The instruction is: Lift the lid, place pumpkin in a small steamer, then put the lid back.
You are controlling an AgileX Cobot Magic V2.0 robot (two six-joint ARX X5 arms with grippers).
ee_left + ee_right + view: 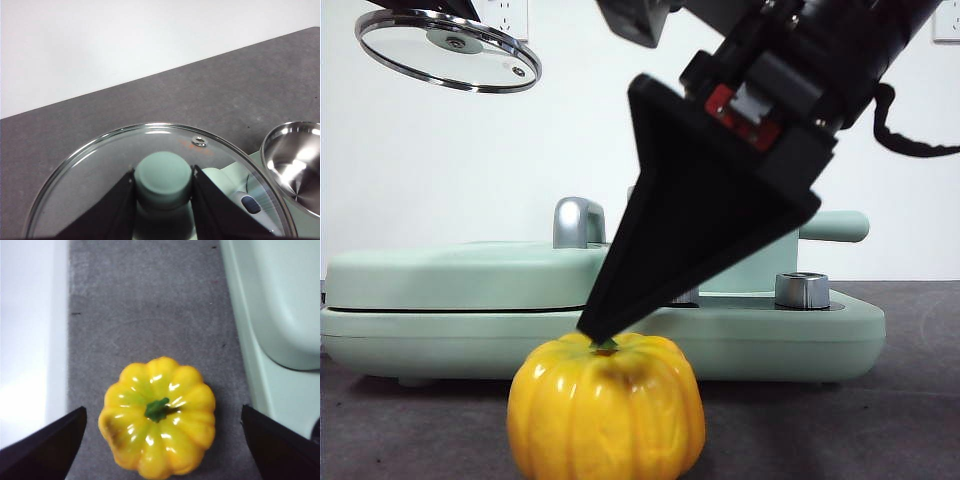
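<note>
Left gripper (163, 192) clamps the lid (160, 185) by its knob aloft; right gripper (162, 440), jaws wide, straddles the pumpkin (157, 415) — glossy ribs could squirt out on an off-centre close.

Black wedge-shaped end effector (595, 335), red patch, perhaps a black cable

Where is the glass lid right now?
The lid is up in the air at the top left of the front view, held by its green knob in the left gripper, well above the green appliance.
</note>
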